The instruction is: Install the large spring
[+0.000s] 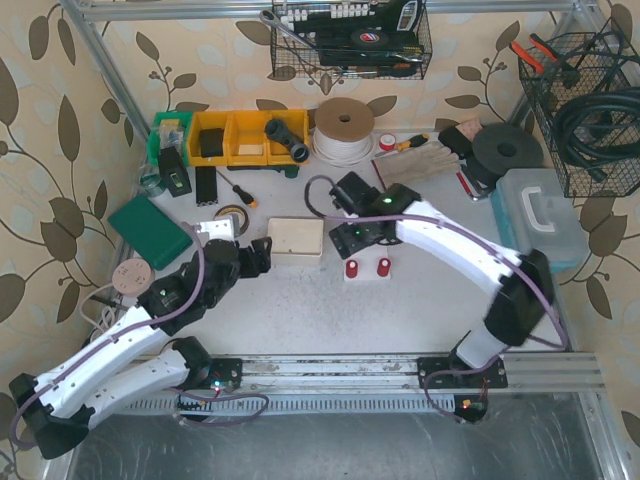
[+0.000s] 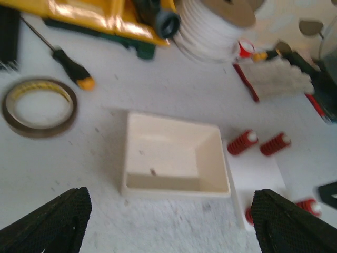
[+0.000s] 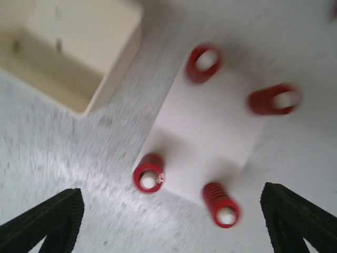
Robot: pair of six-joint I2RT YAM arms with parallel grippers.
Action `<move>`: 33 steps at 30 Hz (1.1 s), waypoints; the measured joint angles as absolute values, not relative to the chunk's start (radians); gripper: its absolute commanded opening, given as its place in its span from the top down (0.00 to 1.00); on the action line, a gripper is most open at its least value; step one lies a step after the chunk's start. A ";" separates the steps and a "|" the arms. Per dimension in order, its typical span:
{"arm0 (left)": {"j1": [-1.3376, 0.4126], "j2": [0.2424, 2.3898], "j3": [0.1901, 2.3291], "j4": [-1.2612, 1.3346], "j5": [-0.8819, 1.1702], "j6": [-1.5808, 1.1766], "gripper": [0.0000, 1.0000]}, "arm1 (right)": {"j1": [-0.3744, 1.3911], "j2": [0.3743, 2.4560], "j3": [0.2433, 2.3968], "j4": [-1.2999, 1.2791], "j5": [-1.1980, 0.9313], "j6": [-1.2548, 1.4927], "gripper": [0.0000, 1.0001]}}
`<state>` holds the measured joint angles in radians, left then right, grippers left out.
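Observation:
A white base plate (image 3: 210,132) lies on the table with several red springs standing on its corner pegs, among them one at the near left (image 3: 148,176) and one at the near right (image 3: 221,204). They look alike in size. My right gripper (image 3: 171,224) hangs open and empty above the plate's far edge; in the top view it (image 1: 353,238) is just behind the plate (image 1: 368,275). My left gripper (image 2: 171,226) is open and empty in front of an empty cream tray (image 2: 174,158), with the plate (image 2: 258,174) to its right. In the top view it (image 1: 258,255) is left of the tray (image 1: 296,240).
A tape roll (image 2: 39,108) and a screwdriver (image 2: 73,68) lie left of the tray. Yellow bins (image 1: 245,138), a white cord spool (image 1: 343,128) and gloves (image 1: 420,160) are at the back. A green box (image 1: 150,230) is on the left and a clear case (image 1: 540,215) on the right.

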<state>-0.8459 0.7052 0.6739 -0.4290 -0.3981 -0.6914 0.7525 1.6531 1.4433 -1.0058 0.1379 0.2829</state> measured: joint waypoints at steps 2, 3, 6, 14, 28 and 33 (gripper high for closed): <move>-0.846 0.733 0.745 -0.475 -0.464 -0.685 0.12 | 0.752 1.548 1.425 -0.966 0.210 0.295 0.07; -0.846 0.747 0.778 -0.488 -0.503 -0.683 0.11 | 0.751 1.483 1.394 -0.930 0.254 0.300 0.01; -0.846 0.798 0.861 -0.505 -0.632 -0.653 0.11 | 0.730 1.245 1.235 -0.800 0.413 0.303 0.00; -0.698 0.873 0.779 -0.362 -0.862 -0.382 0.11 | 0.623 0.733 0.619 -0.240 0.783 0.083 0.00; -0.205 0.986 0.303 0.332 -0.724 -0.014 0.10 | 0.266 0.831 0.196 0.381 0.728 -0.027 0.00; -0.174 1.200 0.276 0.554 -0.649 0.026 0.11 | 0.224 1.113 0.159 0.633 0.668 -0.056 0.00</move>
